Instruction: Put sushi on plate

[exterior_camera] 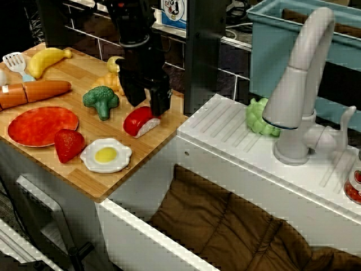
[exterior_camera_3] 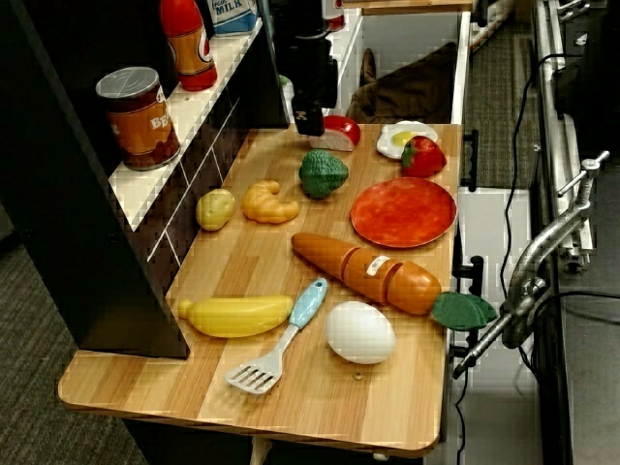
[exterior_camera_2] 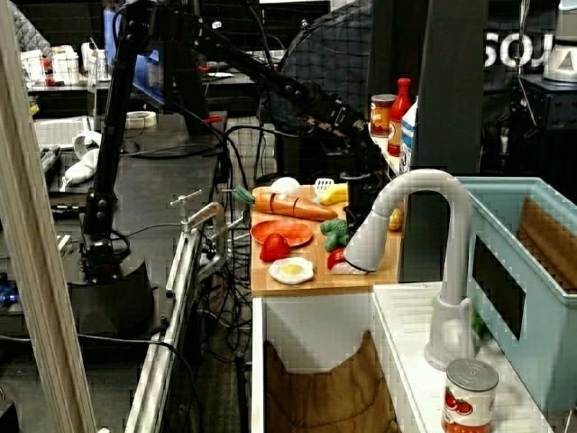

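Observation:
The sushi (exterior_camera: 141,120), a red top on a white base, lies on the wooden board near its right edge, and shows again as the sushi (exterior_camera_3: 336,133) from the far end. My black gripper (exterior_camera: 148,104) hangs low just behind it, on the wall side, open, with nothing between its fingers. From the far end the gripper (exterior_camera_3: 310,123) stands beside the sushi, not around it. The red-orange plate (exterior_camera: 42,125) lies flat at the board's left front, and the plate (exterior_camera_3: 402,211) holds nothing. In the side view the faucet partly hides the sushi (exterior_camera_2: 336,260).
A broccoli (exterior_camera: 101,101) sits left of the gripper. A red strawberry (exterior_camera: 69,144) and a fried egg (exterior_camera: 106,155) lie between sushi and plate. A carrot (exterior_camera: 34,92), banana (exterior_camera: 48,59) and spatula (exterior_camera: 17,65) lie further left. The sink and faucet (exterior_camera: 299,84) are to the right.

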`<state>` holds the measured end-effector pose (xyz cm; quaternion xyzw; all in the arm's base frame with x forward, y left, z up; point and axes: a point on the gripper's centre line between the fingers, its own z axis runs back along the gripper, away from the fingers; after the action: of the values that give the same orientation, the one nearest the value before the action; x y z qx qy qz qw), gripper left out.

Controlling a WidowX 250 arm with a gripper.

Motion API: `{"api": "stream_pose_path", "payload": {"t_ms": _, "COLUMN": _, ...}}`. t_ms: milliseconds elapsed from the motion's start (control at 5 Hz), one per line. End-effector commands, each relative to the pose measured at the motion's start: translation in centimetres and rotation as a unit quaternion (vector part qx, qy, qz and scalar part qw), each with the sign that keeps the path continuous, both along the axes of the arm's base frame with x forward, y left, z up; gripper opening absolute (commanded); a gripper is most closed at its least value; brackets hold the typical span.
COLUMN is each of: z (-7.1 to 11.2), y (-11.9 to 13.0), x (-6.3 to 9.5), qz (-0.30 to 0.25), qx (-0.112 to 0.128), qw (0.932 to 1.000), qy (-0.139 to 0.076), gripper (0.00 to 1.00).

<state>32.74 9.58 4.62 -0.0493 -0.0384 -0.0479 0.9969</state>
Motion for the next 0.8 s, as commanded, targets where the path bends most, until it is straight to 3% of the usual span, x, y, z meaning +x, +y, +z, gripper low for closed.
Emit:
{"api": "stream_pose_path", "payload": {"t_ms": 0, "z": 1.1, "y": 0.8, "x": -0.6, "qz": -0.013, "qx": 0.009, "qw": 0.9998, "qy": -0.015, "gripper": 1.0}}
{"api": "stream_pose_path", "payload": {"t_ms": 400, "z": 0.6, "y": 0.4, "x": -3.3, "qz": -0.015, "qx": -0.002, "qw": 0.9995, "qy": -0.026, "gripper": 1.0}}
{"api": "stream_pose_path", "payload": {"t_ms": 600, "z": -0.2, "y": 1.0, "x": -4.2, "qz": 0.025, "qx": -0.013, "qw": 0.9987, "qy": -0.044, "gripper": 0.41}}
